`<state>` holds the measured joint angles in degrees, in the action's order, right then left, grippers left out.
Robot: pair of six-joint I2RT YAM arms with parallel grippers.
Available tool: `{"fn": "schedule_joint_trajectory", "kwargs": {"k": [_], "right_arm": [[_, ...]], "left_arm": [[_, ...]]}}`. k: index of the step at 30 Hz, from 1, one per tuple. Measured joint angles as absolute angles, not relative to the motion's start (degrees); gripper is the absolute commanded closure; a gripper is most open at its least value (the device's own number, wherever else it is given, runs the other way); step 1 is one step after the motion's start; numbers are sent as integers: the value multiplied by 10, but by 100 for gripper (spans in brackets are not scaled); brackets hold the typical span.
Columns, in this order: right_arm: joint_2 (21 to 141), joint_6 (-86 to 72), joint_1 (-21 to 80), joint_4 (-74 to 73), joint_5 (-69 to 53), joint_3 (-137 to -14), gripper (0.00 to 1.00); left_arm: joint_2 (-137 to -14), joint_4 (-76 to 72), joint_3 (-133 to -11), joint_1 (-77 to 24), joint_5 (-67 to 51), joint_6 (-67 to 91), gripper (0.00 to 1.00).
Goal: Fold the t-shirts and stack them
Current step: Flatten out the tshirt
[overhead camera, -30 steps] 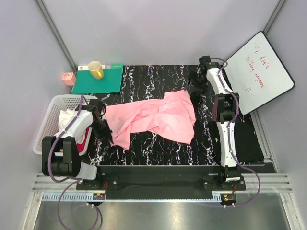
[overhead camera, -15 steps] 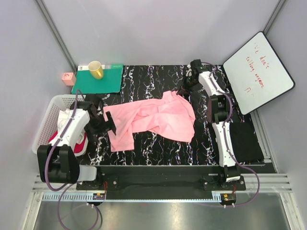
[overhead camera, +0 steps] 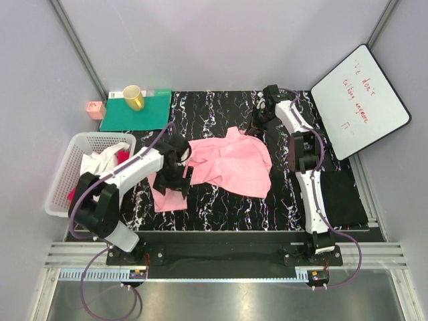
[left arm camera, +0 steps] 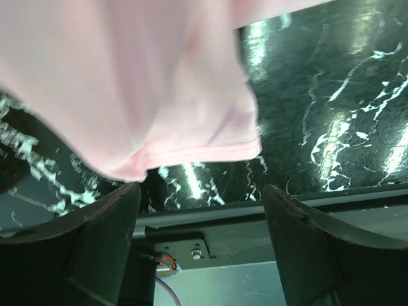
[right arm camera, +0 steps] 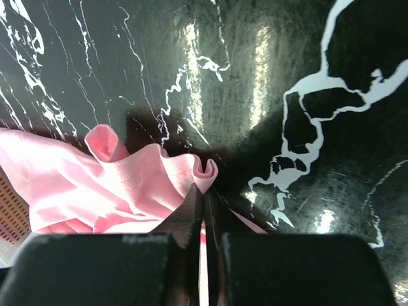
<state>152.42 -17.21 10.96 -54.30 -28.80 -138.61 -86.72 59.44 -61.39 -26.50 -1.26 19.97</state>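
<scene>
A light pink t-shirt lies crumpled across the black marbled table. My left gripper hovers over its near left part. In the left wrist view it stands open, the pink hem above the fingers and nothing between them. My right gripper is at the shirt's far right corner. The right wrist view shows it shut on a small fold of the pink cloth. A white t-shirt and a magenta-red one lie bundled in the basket.
A white basket stands at the table's left edge. At the back left a green mat carries a yellow cup, with a small pink box beside it. A whiteboard leans at the back right.
My left arm swung from the basket side to over the shirt's left part and its gripper opened. My right gripper moved onto the shirt's far corner and shut on it.
</scene>
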Motion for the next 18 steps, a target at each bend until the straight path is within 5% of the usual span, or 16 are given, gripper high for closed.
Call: {"fn": "schedule_joint_trajectory", "kwargs": {"k": [11, 14, 18], "right_arm": [[1517, -169, 91, -553, -276, -1379, 100], [1513, -168, 86, -554, -275, -1379, 100], [1507, -167, 82, -554, -276, -1379, 100]], "left_arm": [[-985, 568, -639, -341, 14, 180, 24], [-1012, 563, -650, -354, 17, 179, 34], [-1035, 555, -656, -365, 23, 182, 81]]}}
